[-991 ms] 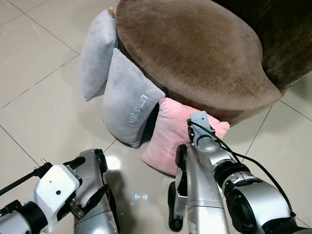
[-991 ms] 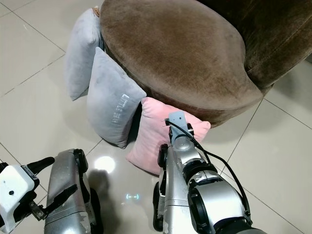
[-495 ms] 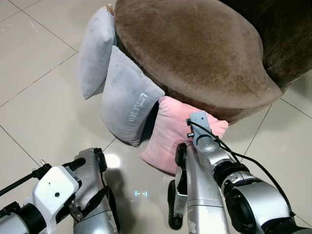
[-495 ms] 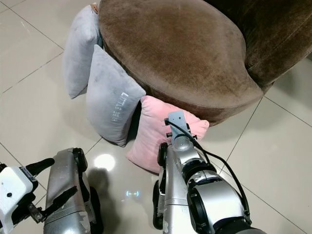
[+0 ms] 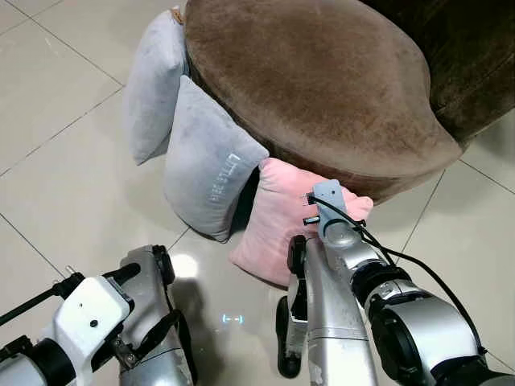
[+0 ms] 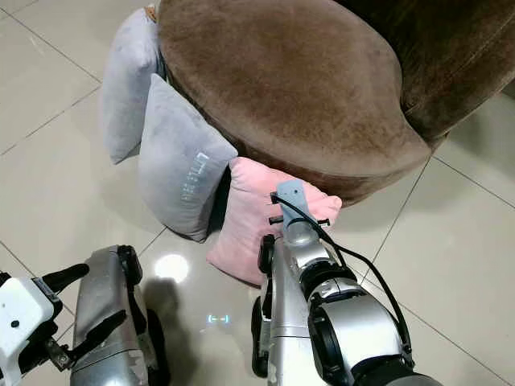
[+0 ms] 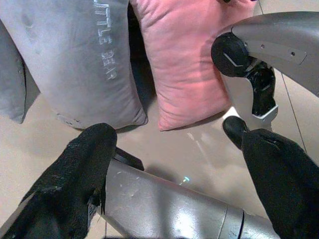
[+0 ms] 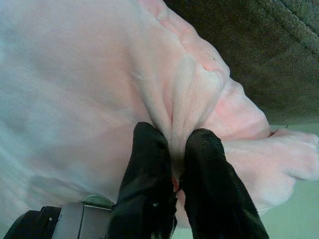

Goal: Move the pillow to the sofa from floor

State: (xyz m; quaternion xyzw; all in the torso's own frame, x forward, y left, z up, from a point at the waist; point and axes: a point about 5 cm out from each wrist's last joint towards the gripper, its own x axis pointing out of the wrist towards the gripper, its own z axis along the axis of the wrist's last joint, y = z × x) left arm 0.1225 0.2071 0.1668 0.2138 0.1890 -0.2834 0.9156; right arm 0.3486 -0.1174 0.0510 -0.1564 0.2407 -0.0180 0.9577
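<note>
A pale tiled floor [image 5: 64, 161] is being shown across the left half and the lower right corner of the head view, offering open room on both sides. A round brown sofa [image 5: 322, 80] is being seen in the upper centre and upper right, its curved front edge overhanging three pillows leaned against its base. A pink pillow [image 5: 278, 221] is being stood on the floor at the centre of the frame, just beside a grey pillow with lettering [image 5: 208, 165], with a second grey pillow [image 5: 153, 88] propped in the upper left.

The right gripper [image 8: 172, 154] is being held against the pink pillow's upper edge, close under the sofa rim; in its wrist view the two black fingers [image 8: 147, 164] are being pressed nearly together, with a fold of pink fabric pinched between them. The left gripper [image 7: 174, 164] is being kept low in the lower left, above the floor, its fingers spread wide and nothing held.

Compared with a second ago, the scene is being shown slightly shifted, while the pillow is being kept leaning on the floor.
</note>
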